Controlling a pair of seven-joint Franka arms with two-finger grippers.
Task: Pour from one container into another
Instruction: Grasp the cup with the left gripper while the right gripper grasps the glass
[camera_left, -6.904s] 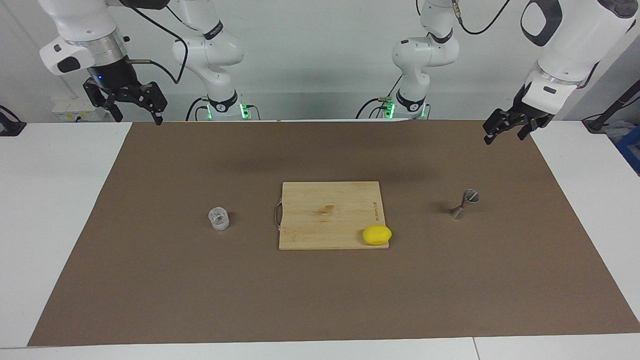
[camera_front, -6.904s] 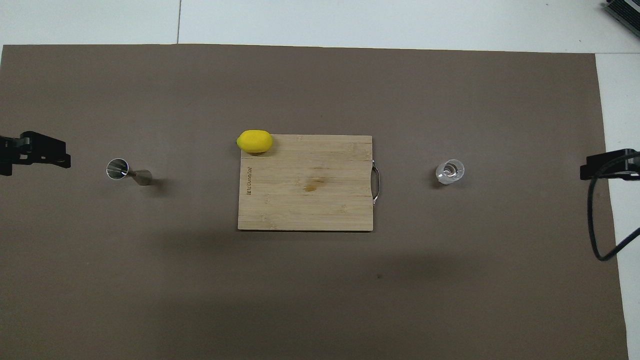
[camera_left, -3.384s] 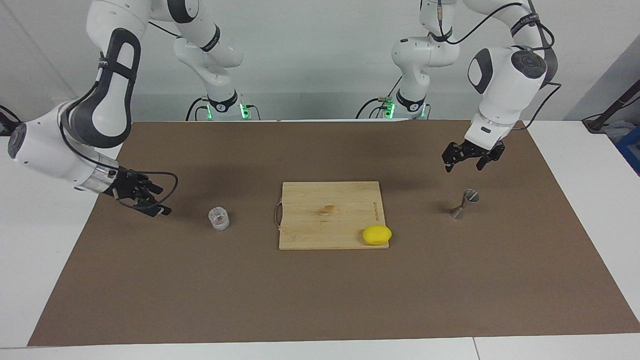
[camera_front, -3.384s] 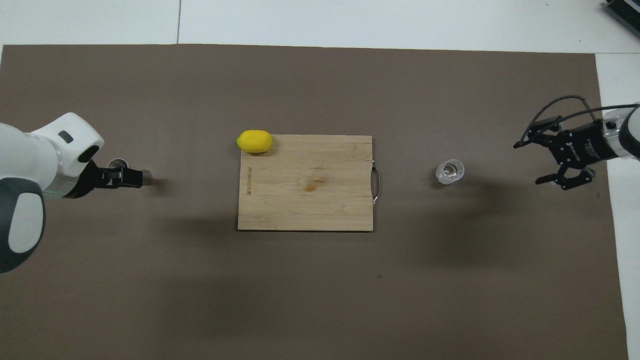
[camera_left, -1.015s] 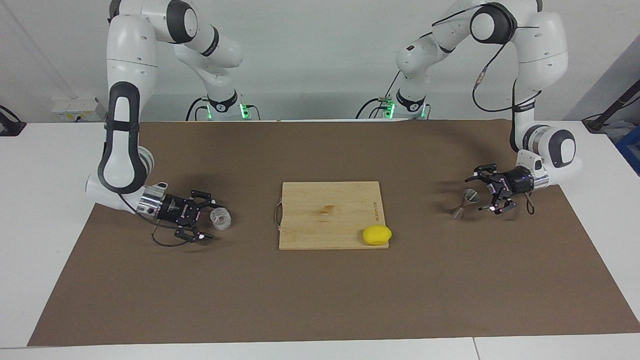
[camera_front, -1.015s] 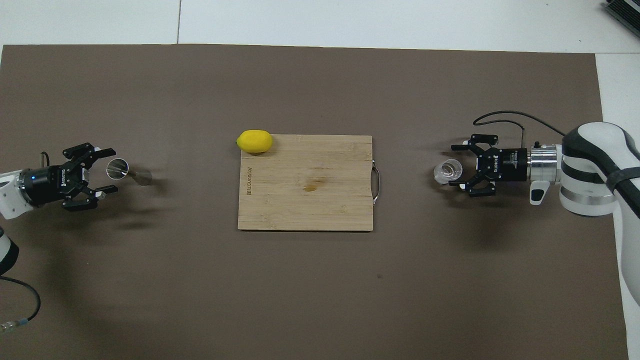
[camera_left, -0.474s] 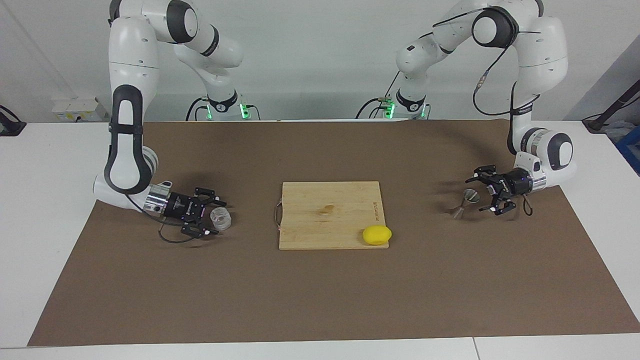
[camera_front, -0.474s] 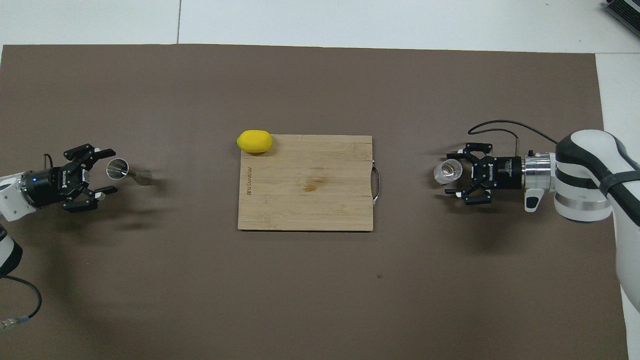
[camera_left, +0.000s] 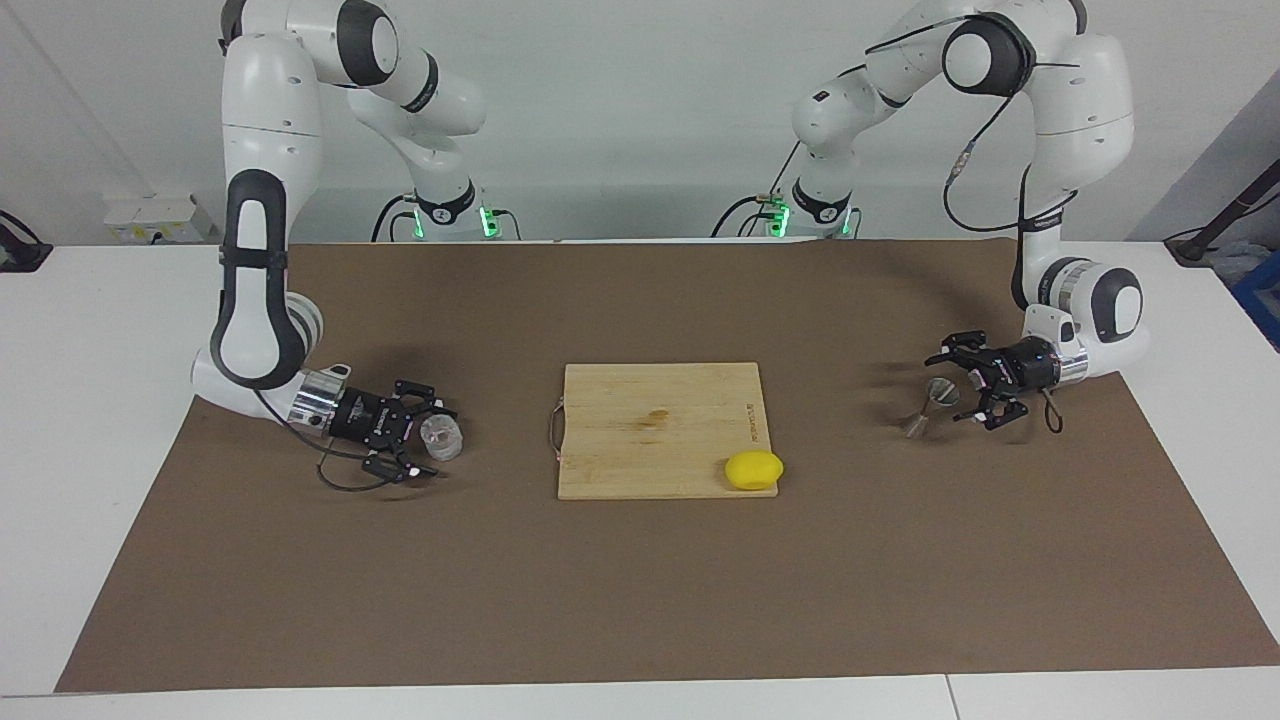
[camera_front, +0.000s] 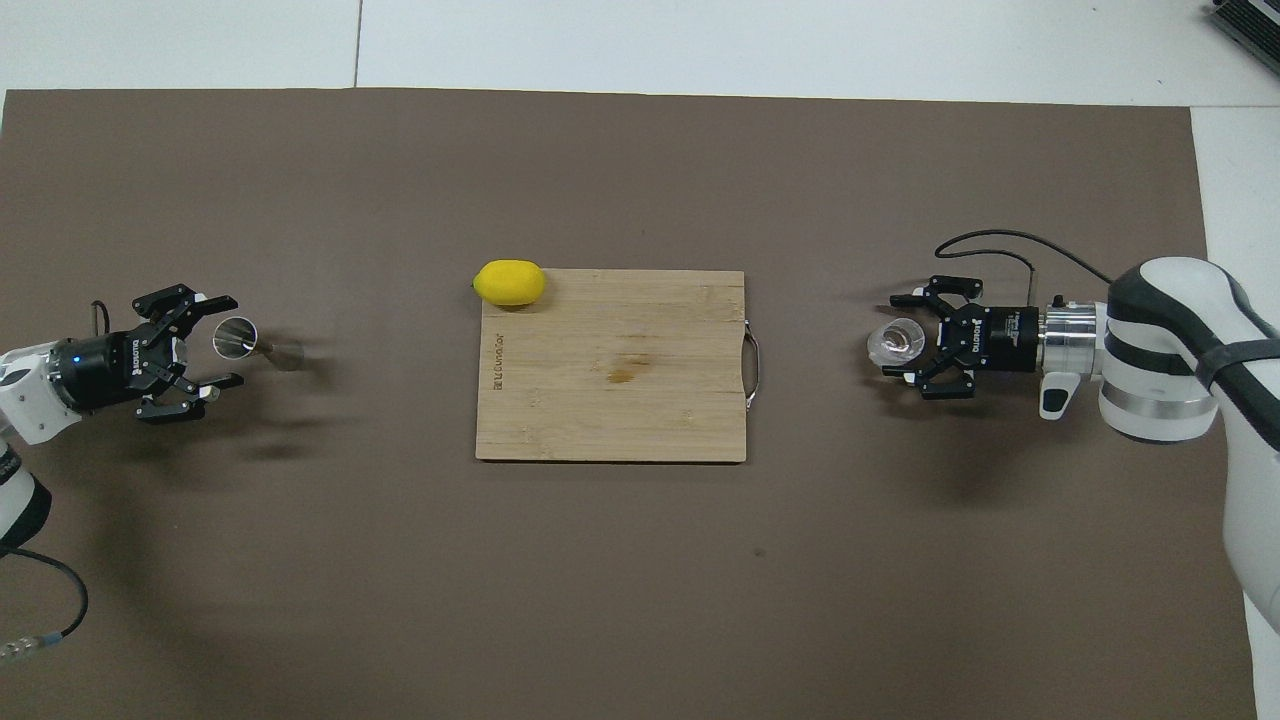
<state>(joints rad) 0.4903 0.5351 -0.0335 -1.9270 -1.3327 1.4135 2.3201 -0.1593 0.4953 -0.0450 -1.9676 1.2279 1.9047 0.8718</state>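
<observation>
1 clear glass tumbler (camera_left: 441, 437) sits between the open fingers of the right gripper (camera_left: 420, 436). 1 steel jigger (camera_left: 930, 405) stands just off the tips of the open left gripper (camera_left: 958, 387). 1 bamboo cutting board (camera_left: 650, 425) and 1 lemon (camera_left: 754, 470) lie between the 2 grippers, on 1 brown mat (camera_left: 640, 600).

Both arms reach down and outward from their bases, forearms low, wrists turned so each tool lies nearly level just above the counter (camera_left: 150, 330). The right tool (camera_left: 425, 437) points inward from the right arm's end of the counter — its 2 fingers spread wide. The left tool (camera_left: 955, 385) points inward from the left arm's end, its fingers likewise wide apart, gripping nothing.
</observation>
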